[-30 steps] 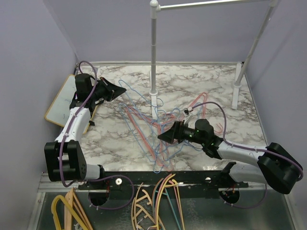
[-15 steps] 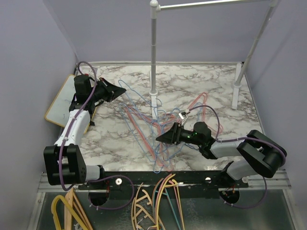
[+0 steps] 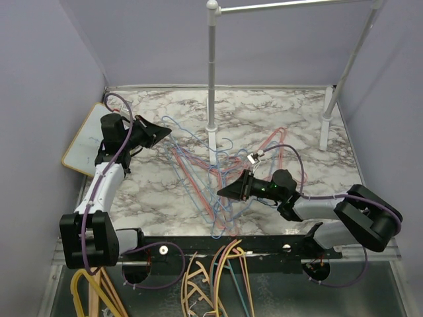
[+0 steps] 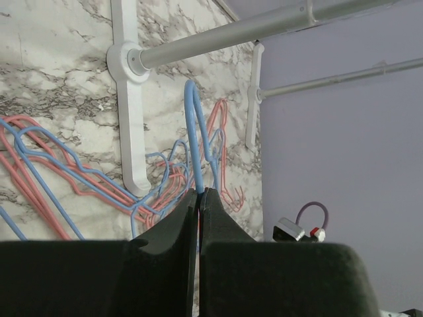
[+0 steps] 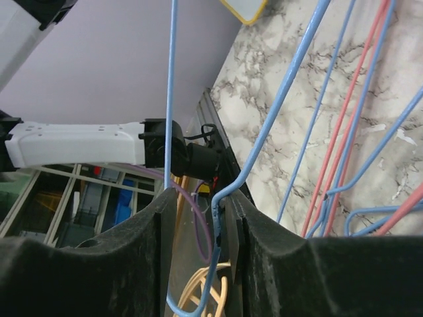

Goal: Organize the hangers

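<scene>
Hangers (image 3: 198,178) lie tangled on the tabletop (image 3: 264,112), so we pinch one blue hanger near its corner in our left end effector (image 4: 199,195) while our right end effector (image 5: 195,198) gapes around another wire (image 5: 264,139).

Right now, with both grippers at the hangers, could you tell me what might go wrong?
The left gripper is shut on a blue hanger near its corner, and that hanger runs into the tangled pile; pulling may drag others along.
Two blue wires pass through the open right gripper, so closing might catch more than one hanger.
The pile lies beside the rack post, where wires could snag.
</scene>
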Action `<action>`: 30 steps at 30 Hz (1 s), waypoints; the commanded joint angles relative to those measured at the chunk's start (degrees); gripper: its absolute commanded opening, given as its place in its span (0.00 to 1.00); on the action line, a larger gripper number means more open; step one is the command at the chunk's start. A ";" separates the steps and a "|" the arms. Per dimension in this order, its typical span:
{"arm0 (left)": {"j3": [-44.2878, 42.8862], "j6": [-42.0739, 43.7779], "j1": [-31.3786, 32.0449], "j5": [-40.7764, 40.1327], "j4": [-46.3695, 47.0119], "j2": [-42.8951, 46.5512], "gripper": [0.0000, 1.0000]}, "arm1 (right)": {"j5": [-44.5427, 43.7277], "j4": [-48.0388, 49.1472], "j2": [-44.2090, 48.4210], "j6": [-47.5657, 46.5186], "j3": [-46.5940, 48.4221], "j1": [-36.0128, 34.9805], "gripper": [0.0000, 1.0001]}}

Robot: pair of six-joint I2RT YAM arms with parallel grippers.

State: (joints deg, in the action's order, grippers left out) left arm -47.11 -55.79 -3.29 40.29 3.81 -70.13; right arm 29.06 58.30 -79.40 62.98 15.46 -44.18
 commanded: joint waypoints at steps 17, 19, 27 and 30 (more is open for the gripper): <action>4.55 12.64 -0.13 -9.96 0.59 12.46 0.11 | -7.72 -30.07 22.55 -10.92 7.65 -0.20 0.01; 3.01 15.16 -0.24 -10.53 -1.21 13.48 0.32 | -13.49 -42.62 27.04 -14.76 10.87 -0.20 0.01; -6.15 25.21 -1.29 -7.55 -8.36 13.03 0.99 | -27.46 -77.99 41.35 -23.16 22.73 -0.21 0.01; -10.73 31.09 -1.90 -7.03 -13.72 12.60 0.99 | -32.60 -90.49 43.79 -22.59 28.18 -0.20 0.01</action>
State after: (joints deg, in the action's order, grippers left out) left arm -51.83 -34.85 -4.16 31.88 -3.29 -57.45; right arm 7.22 -8.43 -38.79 43.59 37.06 -44.21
